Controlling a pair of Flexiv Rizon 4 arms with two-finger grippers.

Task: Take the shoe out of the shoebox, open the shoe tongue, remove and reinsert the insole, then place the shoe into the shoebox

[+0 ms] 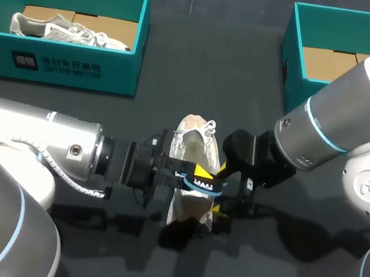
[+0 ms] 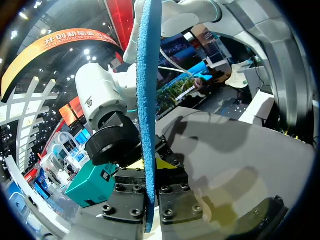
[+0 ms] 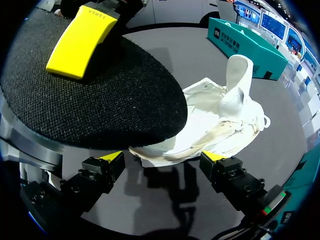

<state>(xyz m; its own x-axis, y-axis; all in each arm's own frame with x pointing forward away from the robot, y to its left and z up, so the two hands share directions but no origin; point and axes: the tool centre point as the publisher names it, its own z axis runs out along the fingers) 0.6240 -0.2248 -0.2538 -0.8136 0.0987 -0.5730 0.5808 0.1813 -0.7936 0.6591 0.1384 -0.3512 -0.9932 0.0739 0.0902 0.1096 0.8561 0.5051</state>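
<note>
The left jaws are clamped on the insole (image 2: 148,100), held on edge, blue underneath and black on top, just above the heel of the white shoe (image 1: 196,147). The right jaws stand wide, one yellow fingertip (image 3: 112,159) on either side of the heel, not gripping. The shoe sits mid-tabletop (image 1: 181,74), tongue raised. At far left a teal box (image 1: 117,74) holds another shoe (image 1: 68,31). At far right is a second teal box (image 1: 292,57).

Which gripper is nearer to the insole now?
Left. The left gripper is shut on the insole; the right gripper is open close by, with the end of the white shoe between its fingers.
</note>
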